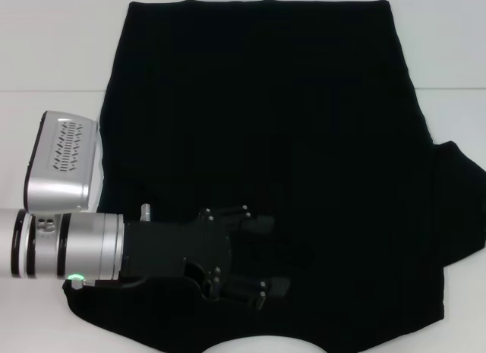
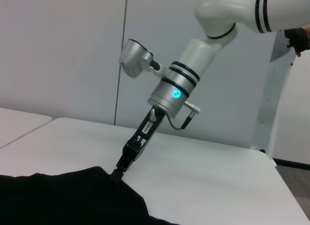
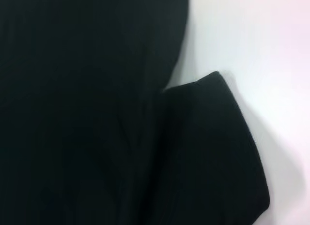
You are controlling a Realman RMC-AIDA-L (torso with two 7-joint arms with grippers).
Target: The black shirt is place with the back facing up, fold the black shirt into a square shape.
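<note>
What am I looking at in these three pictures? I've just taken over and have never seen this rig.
It is a two-armed robot folding a black shirt, which lies spread flat on a white table.

The head view looks down from the robot's head. The silver arm coming in from the left is its left arm. The left tool, the black grasping part, hangs over the near part of the shirt with its fingers apart. It has no cloth.

The left wrist view is taken from that arm's wrist. It shows another arm, probably the right one, with the right tool tipped down at the shirt's edge.

The right wrist view looks down on one sleeve sticking out from the shirt's body.
</note>
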